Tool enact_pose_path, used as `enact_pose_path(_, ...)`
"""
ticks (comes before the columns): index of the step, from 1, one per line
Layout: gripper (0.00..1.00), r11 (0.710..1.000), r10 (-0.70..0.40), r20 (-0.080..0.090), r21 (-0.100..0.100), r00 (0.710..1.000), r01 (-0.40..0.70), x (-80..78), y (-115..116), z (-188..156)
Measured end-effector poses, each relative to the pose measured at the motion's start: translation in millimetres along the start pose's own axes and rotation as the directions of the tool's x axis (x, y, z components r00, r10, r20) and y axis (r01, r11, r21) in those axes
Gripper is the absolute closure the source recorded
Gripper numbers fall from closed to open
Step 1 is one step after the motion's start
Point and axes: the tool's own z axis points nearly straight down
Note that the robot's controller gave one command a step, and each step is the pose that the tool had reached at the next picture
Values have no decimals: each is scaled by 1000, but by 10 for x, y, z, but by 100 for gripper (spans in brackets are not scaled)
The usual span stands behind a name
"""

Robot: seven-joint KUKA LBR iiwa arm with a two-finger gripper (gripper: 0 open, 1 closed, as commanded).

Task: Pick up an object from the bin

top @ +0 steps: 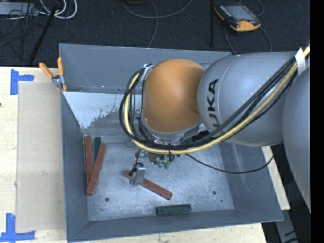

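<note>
The gripper (135, 176) hangs at a reddish-brown stick's (156, 188) left end, mid-floor of the bin (75, 176); its spread cannot be told. Similar sticks (92, 163) hug the left wall, and a dark green bar (173, 209) lies by the front wall.

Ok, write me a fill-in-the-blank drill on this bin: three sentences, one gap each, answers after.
1. The pincer sits at one end of the middle stick, whose colour is reddish-____.
2. The lone stick by the front wall of the bin is dark ____.
3. The bundle of sticks lies on the view's ____ side.

Missing words: brown; green; left.
</note>
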Motion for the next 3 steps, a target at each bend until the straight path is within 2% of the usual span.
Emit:
enact_pose_path(1, 0, 984, -178, -8, 2, 984, 178, 278, -754, 1393)
enact_pose_path(2, 100, 984, -176, 0, 0, 984, 176, 255, -732, 1354)
enact_pose_path(3, 100, 985, -173, 12, 1, 985, 173, -159, -953, -72)
